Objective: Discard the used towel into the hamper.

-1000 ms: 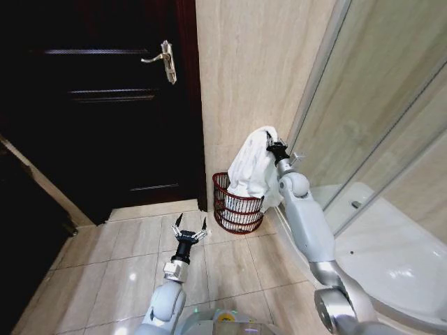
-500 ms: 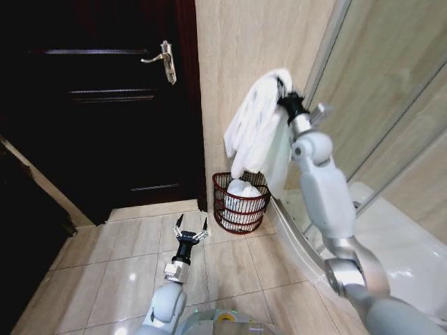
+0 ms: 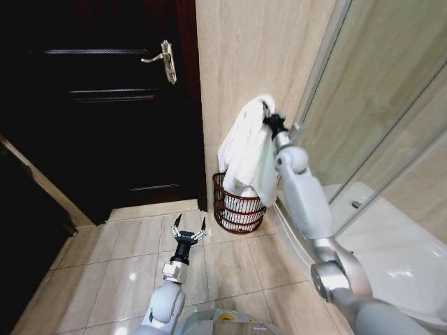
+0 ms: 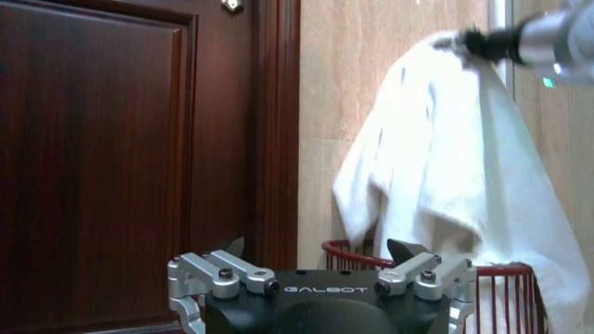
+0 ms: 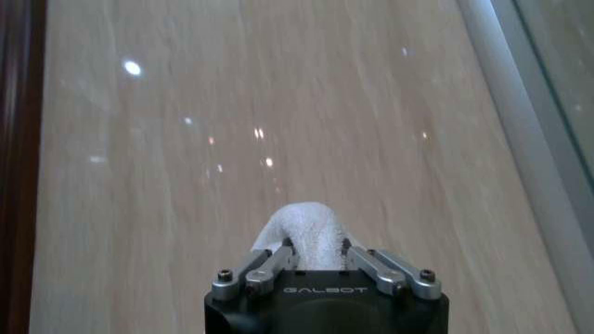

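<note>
**Towel held above the hamper**

The right gripper (image 3: pixel 266 116) has its jaws pinching the white towel (image 3: pixel 246 155) up against the tiled wall (image 3: pixel 244 56). The cloth hangs down over the hamper (image 3: pixel 238 204), which stands on the floor (image 3: pixel 112 269) in the corner by the door (image 3: pixel 105 105). The left gripper (image 3: pixel 189 227) hovers low over the floor, jaws spread.

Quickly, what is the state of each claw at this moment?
Left claw: open, holding nothing, low over the floor tiles.
Right claw: shut on the white towel, which hangs above the hamper.
</note>
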{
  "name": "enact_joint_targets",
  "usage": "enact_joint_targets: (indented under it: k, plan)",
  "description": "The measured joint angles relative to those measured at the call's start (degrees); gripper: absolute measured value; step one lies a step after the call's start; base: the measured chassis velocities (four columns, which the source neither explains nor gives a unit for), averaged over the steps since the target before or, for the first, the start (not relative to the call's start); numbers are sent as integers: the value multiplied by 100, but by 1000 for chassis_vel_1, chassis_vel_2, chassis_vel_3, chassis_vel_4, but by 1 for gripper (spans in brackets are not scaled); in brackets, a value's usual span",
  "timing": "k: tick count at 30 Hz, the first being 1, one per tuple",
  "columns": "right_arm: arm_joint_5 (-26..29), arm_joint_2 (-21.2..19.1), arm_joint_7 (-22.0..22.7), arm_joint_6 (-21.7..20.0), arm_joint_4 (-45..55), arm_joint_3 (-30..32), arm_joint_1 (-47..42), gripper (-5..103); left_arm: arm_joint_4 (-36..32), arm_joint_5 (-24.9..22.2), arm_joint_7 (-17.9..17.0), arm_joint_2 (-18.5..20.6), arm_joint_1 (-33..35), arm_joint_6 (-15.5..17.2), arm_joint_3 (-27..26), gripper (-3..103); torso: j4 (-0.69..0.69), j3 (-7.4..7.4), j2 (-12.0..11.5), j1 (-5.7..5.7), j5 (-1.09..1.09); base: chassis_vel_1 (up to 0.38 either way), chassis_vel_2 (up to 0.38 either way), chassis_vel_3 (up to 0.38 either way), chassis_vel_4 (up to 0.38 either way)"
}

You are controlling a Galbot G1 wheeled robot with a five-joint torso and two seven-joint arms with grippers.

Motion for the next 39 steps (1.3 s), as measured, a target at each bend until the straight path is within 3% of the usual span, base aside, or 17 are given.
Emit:
enact_joint_targets:
  k: [10,18,21,23,25,30,31,35,39]
  plan:
    - [-267,-141,-3,28,205,64,-1121,15,-30,-72,2,28,2,-34,-33,100,-1,0,0,0,1,0,0,0,0]
    - [-464,-433,148,-903,991,73,-2238,15,-34,-126,12,33,5,-65,-25,100,-2,-1,0,0,0,0,0,0,0]
    - [-460,-502,247,-1173,1022,73,-2359,15,-37,-133,14,39,14,-69,-30,100,-2,-1,0,-1,1,0,0,0,0]
    - [-357,-567,406,-1670,1026,73,-2366,15,-48,-145,17,40,27,-69,-43,100,-1,-1,0,-1,1,0,0,0,0]
    - [-325,-577,435,-1754,1025,71,-2352,15,-48,-145,17,41,27,-70,-45,100,-1,-1,0,-1,1,0,0,0,0]
    - [382,-681,700,-2992,1025,21,-1798,15,-48,-146,19,39,34,-72,-59,100,0,0,0,0,0,0,0,0,0]
    - [382,-681,700,-2992,1025,21,-1798,15,-48,-146,19,39,34,-72,-59,100,0,0,0,0,0,0,0,0,0]
    - [1021,-812,928,-3725,831,-174,-1163,15,-119,-144,21,37,59,-72,-89,100,0,0,-1,0,0,0,0,0,0]
    - [1395,-1040,1035,-3859,664,-533,-878,15,-173,-150,27,30,122,-74,-141,100,-1,0,-1,0,0,0,0,0,0]
